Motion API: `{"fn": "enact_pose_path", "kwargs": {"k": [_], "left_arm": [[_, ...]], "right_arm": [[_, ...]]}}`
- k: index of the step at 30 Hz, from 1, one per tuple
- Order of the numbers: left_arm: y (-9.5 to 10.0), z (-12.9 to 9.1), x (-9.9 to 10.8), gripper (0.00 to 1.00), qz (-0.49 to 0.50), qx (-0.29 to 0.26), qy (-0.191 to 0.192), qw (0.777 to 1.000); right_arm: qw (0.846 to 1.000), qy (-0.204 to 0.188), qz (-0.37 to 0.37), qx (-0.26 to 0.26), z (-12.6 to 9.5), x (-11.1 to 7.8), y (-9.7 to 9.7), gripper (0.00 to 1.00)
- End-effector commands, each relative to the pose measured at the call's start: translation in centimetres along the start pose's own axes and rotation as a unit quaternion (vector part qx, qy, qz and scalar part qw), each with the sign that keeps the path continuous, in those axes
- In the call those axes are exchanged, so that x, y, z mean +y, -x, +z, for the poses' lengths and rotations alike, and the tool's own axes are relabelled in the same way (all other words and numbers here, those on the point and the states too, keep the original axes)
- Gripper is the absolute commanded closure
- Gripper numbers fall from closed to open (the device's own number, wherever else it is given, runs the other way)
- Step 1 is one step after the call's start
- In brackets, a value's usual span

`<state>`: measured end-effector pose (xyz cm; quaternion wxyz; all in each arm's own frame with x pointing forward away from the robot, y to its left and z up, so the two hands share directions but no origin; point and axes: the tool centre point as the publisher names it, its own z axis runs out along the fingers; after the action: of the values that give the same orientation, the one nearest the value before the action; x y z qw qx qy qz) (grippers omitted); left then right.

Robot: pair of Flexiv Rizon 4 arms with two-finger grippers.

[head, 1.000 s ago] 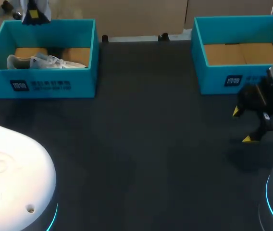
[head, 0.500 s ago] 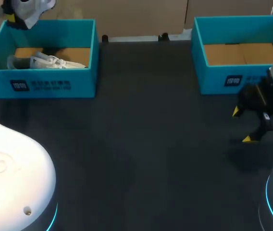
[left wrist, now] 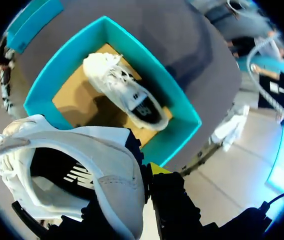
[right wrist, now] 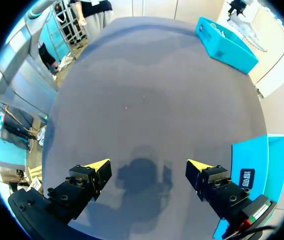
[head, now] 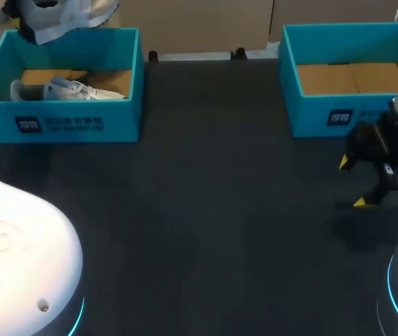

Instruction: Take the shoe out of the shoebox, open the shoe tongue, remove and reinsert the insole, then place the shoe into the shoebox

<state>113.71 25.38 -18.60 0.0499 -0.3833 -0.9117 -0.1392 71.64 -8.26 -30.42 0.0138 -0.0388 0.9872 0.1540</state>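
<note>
Our left gripper (left wrist: 142,175) is clamped on the collar of a white shoe (left wrist: 82,160), above the shoebox (left wrist: 154,80) holding a second shoe (left wrist: 122,92). Our right gripper (right wrist: 149,167) hangs with its fingers apart over the counter (right wrist: 147,90).

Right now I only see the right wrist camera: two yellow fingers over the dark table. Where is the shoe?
Observer: The left gripper holds a white shoe in the air above the left shoebox, pinched at the rim of its opening.
Operator: So is that box empty?
Observer: No, a second white shoe lies inside it, on its side.
Operator: And the other one?
Observer: The right shoebox has nothing in it but its brown cardboard floor.
</note>
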Motion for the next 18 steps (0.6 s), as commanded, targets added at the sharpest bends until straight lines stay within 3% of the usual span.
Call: {"fn": "enact_pose_path", "kwargs": {"k": [1, 2, 15, 18], "left_arm": [[-1.51, 1.28, 2.1, 1.0, 0.242, -0.09, 0.041, 0.965], [-1.7, 1.41, 2.59, 1.0, 0.272, -0.098, 0.042, 0.956], [-1.7, 1.41, 2.59, 1.0, 0.272, -0.098, 0.042, 0.956], [-1.69, 2.25, 2.47, 1.0, 0.296, -0.096, 0.055, 0.949]], "right_arm": [[1.0, -0.001, 0.0, -0.001, 0.02, 0.01, -0.12, 0.0], [1.0, -0.001, 0.0, -0.001, 0.02, 0.01, -0.12, 0.0], [1.0, -0.001, 0.0, -0.001, 0.02, 0.01, -0.12, 0.0], [1.0, -0.001, 0.0, -0.001, 0.02, 0.01, -0.12, 0.0]]}}
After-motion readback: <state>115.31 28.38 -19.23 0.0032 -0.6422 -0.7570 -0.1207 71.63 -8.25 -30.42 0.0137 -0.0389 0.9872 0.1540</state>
